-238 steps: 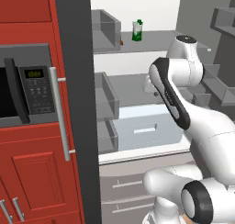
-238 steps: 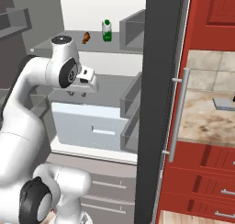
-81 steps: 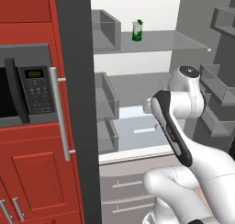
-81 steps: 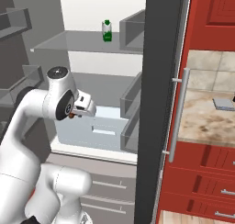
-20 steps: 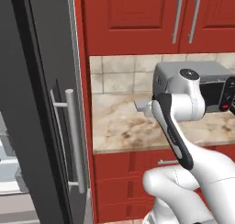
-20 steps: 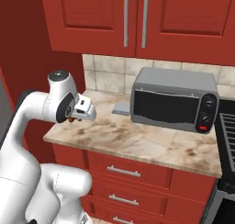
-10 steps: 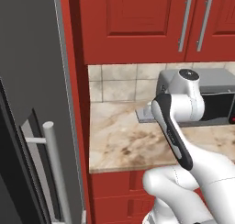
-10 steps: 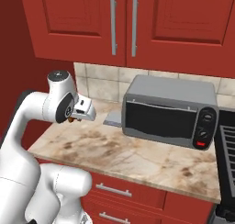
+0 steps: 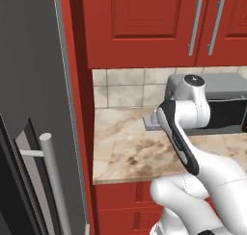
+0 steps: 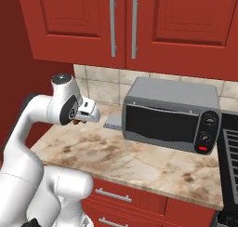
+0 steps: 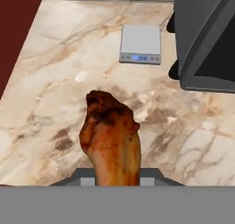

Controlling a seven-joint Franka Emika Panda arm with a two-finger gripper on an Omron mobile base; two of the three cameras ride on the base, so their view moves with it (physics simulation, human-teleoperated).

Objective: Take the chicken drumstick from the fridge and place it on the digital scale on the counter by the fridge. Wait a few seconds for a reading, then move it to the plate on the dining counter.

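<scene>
My gripper (image 10: 82,120) is shut on the chicken drumstick (image 11: 111,137), a golden-brown piece held above the counter (image 11: 50,94). In the right base view the drumstick (image 10: 76,122) peeks out as a small brown bit under the hand. The digital scale (image 11: 140,45) lies flat on the counter ahead of the drumstick, near the wall tiles and next to the toaster oven. The scale (image 10: 113,122) sits just right of the hand in the right base view, and my arm half covers the scale (image 9: 149,124) in the left base view. The fridge (image 9: 29,84) door stands at the left. The plate and dining counter are out of view.
A grey, black-fronted toaster oven (image 10: 169,114) stands on the counter right of the scale, close to it. Red wall cabinets (image 10: 121,21) hang above and a red side panel (image 9: 79,109) borders the counter on the left. The fridge's silver bar handle (image 9: 55,181) is at lower left.
The base has driven from the open fridge to the counter, so the views have shifted. The drumstick, on a fridge shelf at first, is in the gripper. The arm's pose is unchanged over the last second.
</scene>
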